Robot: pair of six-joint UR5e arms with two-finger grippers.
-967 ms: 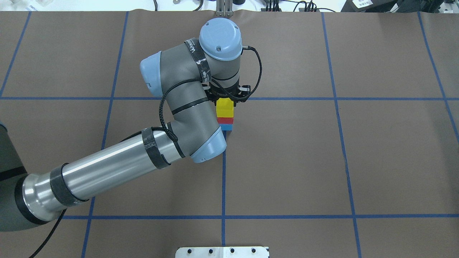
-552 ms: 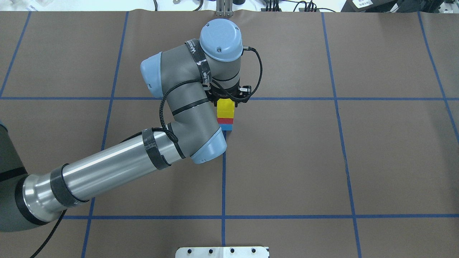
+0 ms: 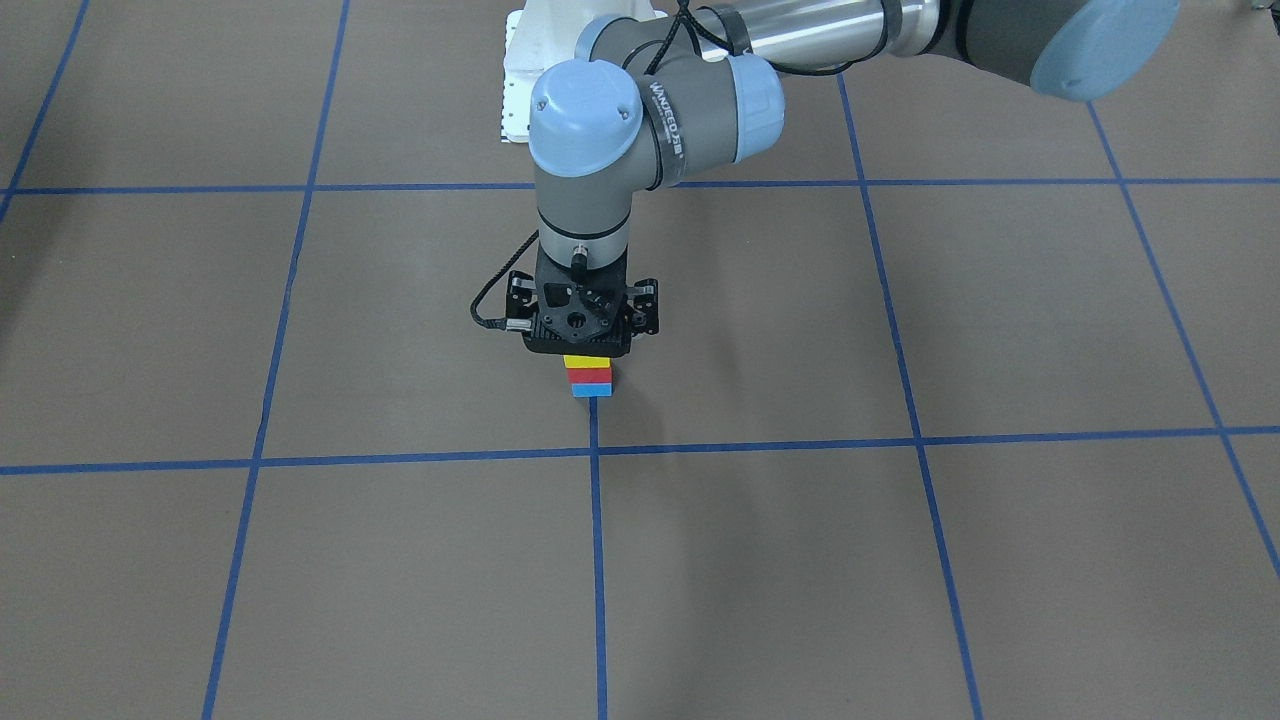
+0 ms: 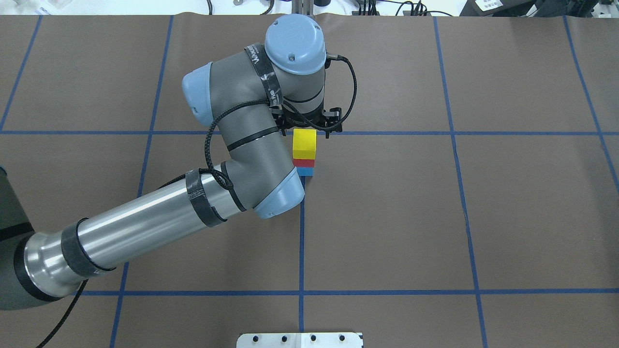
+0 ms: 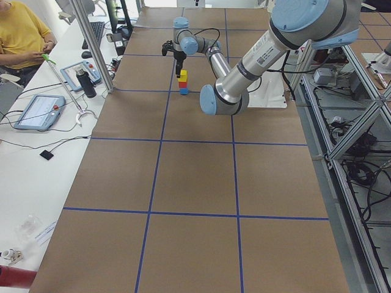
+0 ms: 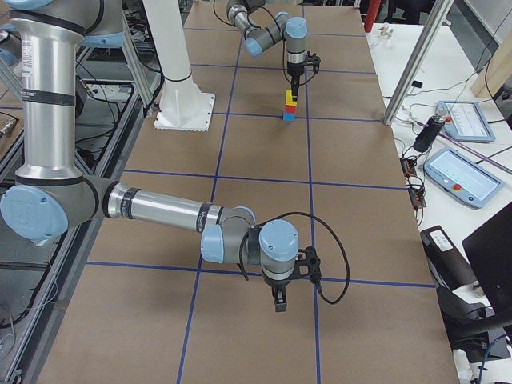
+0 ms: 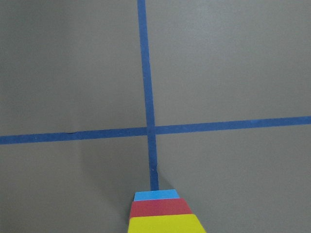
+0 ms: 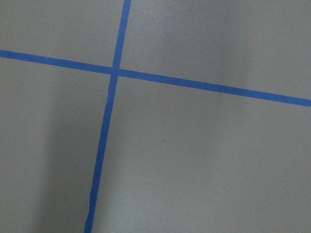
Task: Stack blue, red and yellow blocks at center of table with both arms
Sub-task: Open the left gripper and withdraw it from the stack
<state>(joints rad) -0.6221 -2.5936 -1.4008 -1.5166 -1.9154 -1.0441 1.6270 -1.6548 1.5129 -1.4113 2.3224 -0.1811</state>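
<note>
A stack stands by the table's central tape crossing: the blue block [image 4: 304,171] at the bottom, the red block [image 4: 303,163] on it, the yellow block [image 4: 304,140] on top. It also shows in the front view [image 3: 589,376] and at the bottom of the left wrist view [image 7: 160,216]. My left gripper [image 4: 306,127] hangs straight above the yellow block, open and holding nothing. Its fingers are mostly hidden by the wrist. My right gripper [image 6: 278,302] shows only in the exterior right view, well above bare table far from the stack. I cannot tell whether it is open.
The white robot base plate [image 4: 300,340] sits at the near table edge. Blue tape lines divide the brown table [image 4: 483,217] into squares. An operator [image 5: 21,30], tablets [image 5: 36,111] and a metal post [image 5: 91,46] are on a side bench.
My left gripper has risen and drawn back from the yellow block, so the block's whole top now shows. The stack has not moved.
</note>
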